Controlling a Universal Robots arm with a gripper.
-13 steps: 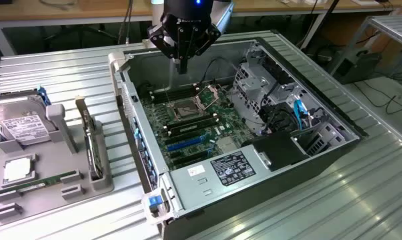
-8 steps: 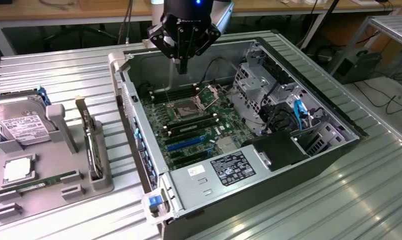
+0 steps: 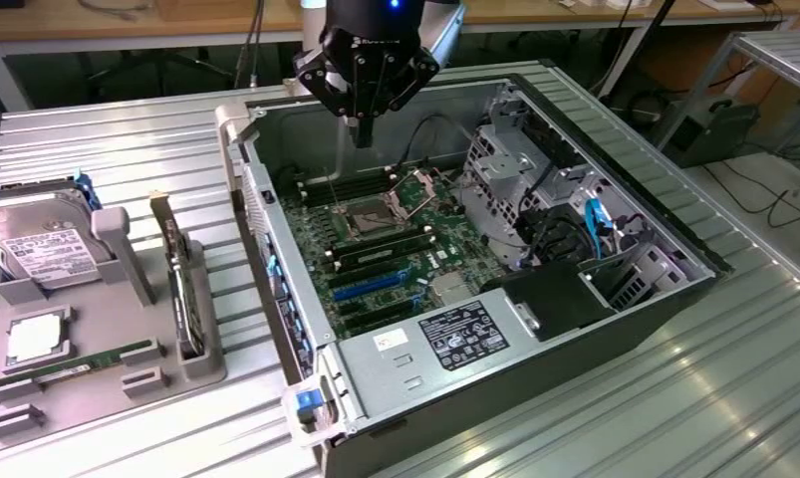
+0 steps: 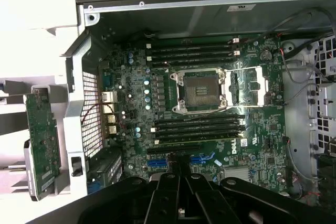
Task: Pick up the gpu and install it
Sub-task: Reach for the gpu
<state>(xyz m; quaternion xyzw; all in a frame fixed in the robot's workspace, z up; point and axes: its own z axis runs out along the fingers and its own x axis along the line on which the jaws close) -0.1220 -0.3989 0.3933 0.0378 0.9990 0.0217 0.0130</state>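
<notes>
The gpu [image 3: 180, 289] stands on edge in a slot of the grey holder [image 3: 108, 393], at the exterior view's left of the open computer case [image 3: 506, 319]. In the wrist view the gpu [image 4: 42, 140] shows its green board side and a silver bracket end, outside the case wall. My gripper [image 3: 363, 137] hangs over the far part of the case, above the motherboard [image 3: 387, 249], well away from the gpu. Its fingers are shut together with nothing between them. In the wrist view the gripper [image 4: 176, 169] points down over the memory slots [image 4: 202, 158].
A silver hard drive [image 3: 41, 249], a processor [image 3: 34, 339] and a green memory stick [image 3: 81, 360] also rest on the holder. Inside the case are the open processor socket [image 4: 202, 90], memory slots [image 4: 194, 51], a drive cage [image 3: 506, 174], cables and the power supply [image 3: 459, 334].
</notes>
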